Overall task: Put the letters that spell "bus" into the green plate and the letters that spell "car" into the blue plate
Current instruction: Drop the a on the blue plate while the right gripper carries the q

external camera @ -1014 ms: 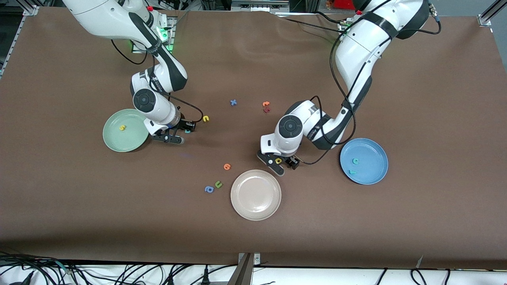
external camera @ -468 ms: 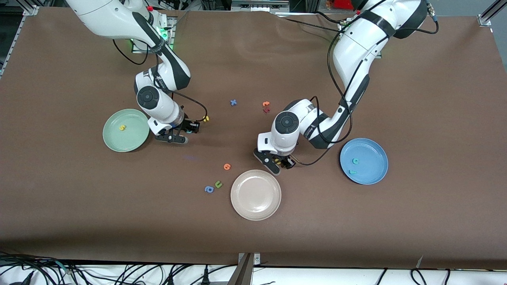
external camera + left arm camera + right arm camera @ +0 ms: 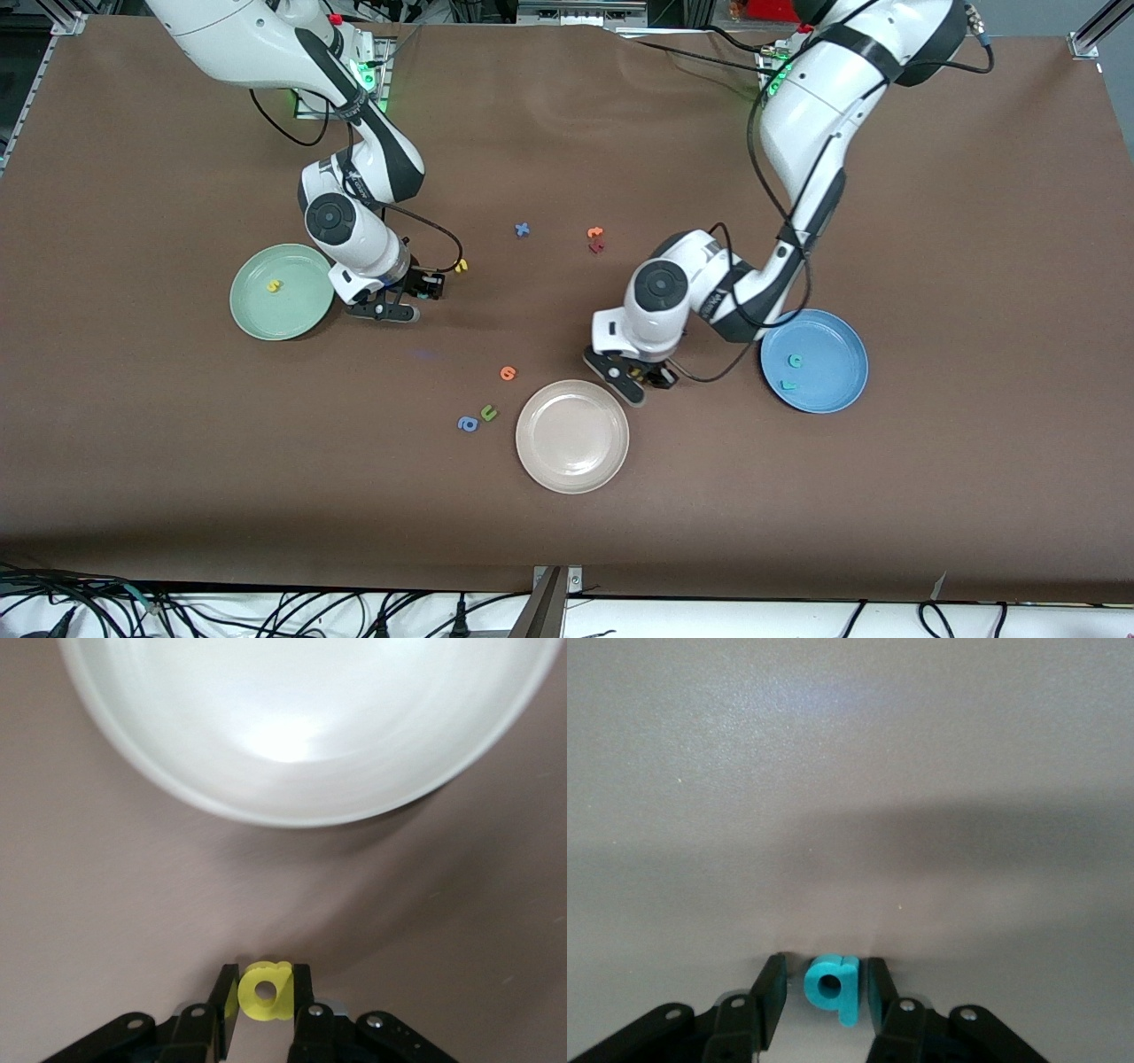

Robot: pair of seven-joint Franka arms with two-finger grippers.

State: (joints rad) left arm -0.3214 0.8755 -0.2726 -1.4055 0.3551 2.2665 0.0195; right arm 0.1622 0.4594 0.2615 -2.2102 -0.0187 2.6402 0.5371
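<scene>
The yellow "a" (image 3: 264, 992) sits between the fingers of my left gripper (image 3: 266, 985), which is shut on it. This gripper (image 3: 642, 377) hangs low over the table by the beige plate's rim, with the blue plate (image 3: 828, 341) toward the left arm's end. A teal "c" (image 3: 796, 360) and a teal "r" (image 3: 788, 385) lie in the blue plate. My right gripper (image 3: 824, 979) is part open around the teal "b" (image 3: 833, 986). It hovers (image 3: 409, 299) beside the green plate (image 3: 266, 315), which holds the yellow "s" (image 3: 275, 285). The yellow "u" (image 3: 460, 265) lies on the table close by.
The beige plate (image 3: 572, 436) lies nearest the front camera and fills much of the left wrist view (image 3: 301, 726). Loose letters: an orange one (image 3: 508, 373), a green "u" (image 3: 488, 412), a blue "a" (image 3: 467, 424), a blue "x" (image 3: 523, 229), an orange and a red one (image 3: 595, 239).
My left gripper has closed on the yellow "a" and carried it a little toward the blue plate. My right gripper has shifted slightly around the teal "b".
</scene>
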